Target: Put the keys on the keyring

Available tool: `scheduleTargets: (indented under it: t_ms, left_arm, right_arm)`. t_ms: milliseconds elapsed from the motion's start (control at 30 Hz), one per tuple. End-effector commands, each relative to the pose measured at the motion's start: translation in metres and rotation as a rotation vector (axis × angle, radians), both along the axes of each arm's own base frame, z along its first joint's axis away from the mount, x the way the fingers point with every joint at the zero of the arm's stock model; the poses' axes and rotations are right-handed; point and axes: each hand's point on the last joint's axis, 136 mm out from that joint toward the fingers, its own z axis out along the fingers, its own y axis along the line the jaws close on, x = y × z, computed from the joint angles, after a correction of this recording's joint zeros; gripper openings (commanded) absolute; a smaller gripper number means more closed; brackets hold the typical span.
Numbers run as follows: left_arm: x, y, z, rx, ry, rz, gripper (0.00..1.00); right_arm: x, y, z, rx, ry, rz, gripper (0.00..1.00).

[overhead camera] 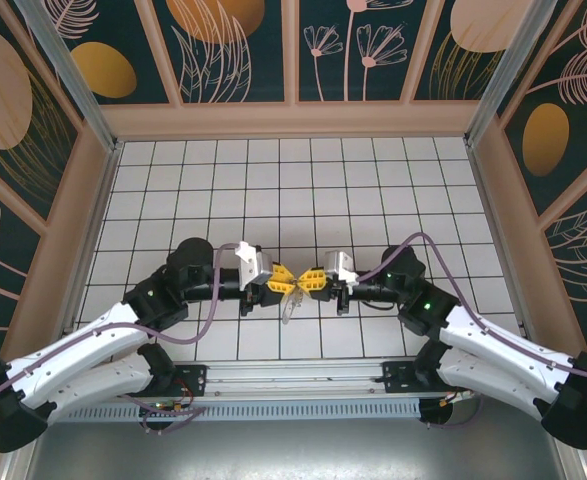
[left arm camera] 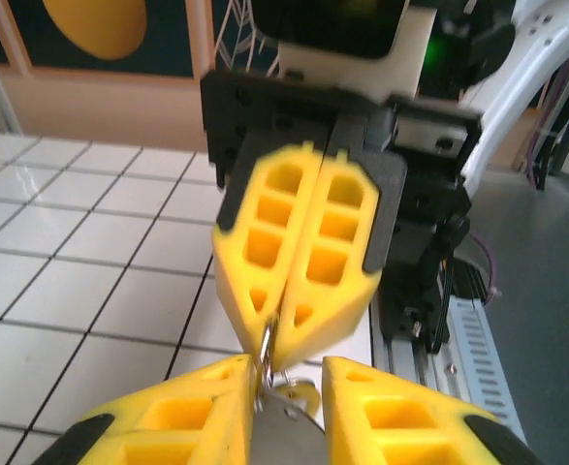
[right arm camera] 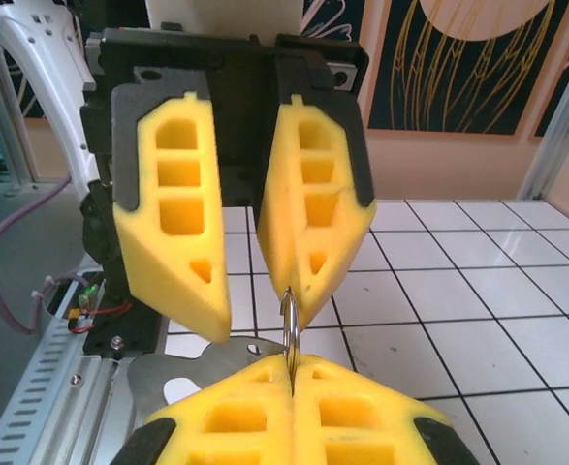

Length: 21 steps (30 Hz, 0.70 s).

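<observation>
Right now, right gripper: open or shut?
Shut. The right gripper has its fingers pressed together, with the keyring pinched between them.

From the top cam the keys (overhead camera: 290, 305) are just a pale sliver, way too small to count. On the right wrist cam my right gripper (right arm camera: 292, 366) swallows the lower part of the keyring (right arm camera: 285, 318), and the bottom edge cuts that gripper short. Left wrist cam is blurry up close, so no idea if my left gripper (left arm camera: 286, 368) is touching the keys at all.
</observation>
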Motion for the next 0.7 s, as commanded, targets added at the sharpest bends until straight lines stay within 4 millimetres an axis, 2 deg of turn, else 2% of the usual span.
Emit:
scheduleTargets:
  t_ms: [0, 300, 667]
  left_arm:
    - [0.007, 0.005, -0.003, 0.094, -0.015, 0.035, 0.25]
    - [0.024, 0.005, -0.007, 0.219, -0.052, 0.082, 0.25]
    - [0.029, 0.0, -0.017, 0.278, -0.058, 0.064, 0.19]
  right_arm:
    - [0.011, -0.003, 0.019, -0.016, -0.061, -0.054, 0.0]
    - [0.029, 0.002, -0.001, -0.176, -0.019, -0.124, 0.0]
    - [0.024, 0.009, -0.004, -0.216, -0.021, -0.095, 0.0]
